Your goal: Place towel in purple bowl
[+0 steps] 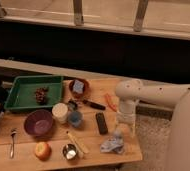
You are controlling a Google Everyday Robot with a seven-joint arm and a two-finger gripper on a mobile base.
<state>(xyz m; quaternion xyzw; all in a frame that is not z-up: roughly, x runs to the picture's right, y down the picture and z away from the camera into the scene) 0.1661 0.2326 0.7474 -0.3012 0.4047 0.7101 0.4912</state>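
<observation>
Cloth this soft is light and limp: the towel [112,145] lies rumpled at the table's [94,152] front right corner. Our gripper [125,127] hangs open just above it; we would pinch a raised fold.

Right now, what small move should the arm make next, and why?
Probably lower the gripper straight down onto the towel and close. The gripper hangs open just above the towel at the right end of the table, with nothing held, and the purple bowl sits far off at the left.
</observation>
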